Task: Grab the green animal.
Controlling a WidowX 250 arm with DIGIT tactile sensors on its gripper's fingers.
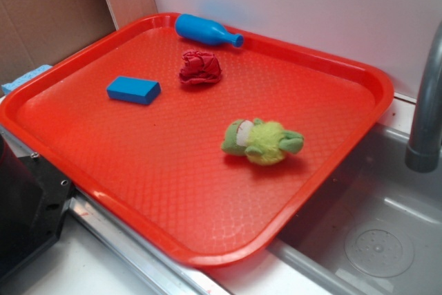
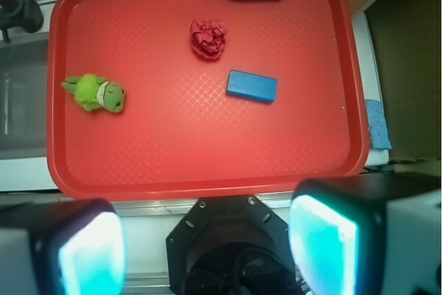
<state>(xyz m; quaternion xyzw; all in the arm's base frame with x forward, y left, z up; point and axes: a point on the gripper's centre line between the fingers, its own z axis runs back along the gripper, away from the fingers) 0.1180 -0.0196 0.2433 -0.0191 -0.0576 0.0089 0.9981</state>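
Note:
The green animal, a fuzzy yellow-green plush with darker limbs and a white patch, lies on its side on the red tray, right of the tray's middle. In the wrist view it lies at the tray's left side. My gripper is open and empty, high above the robot base, outside the tray's near rim. Its two fingers show at the bottom of the wrist view with a wide gap between them. The gripper is not in the exterior view.
A red cloth ball, a blue block and a blue bottle lie at the tray's far part. A sink basin and grey faucet are to the right. The black robot base is at the left.

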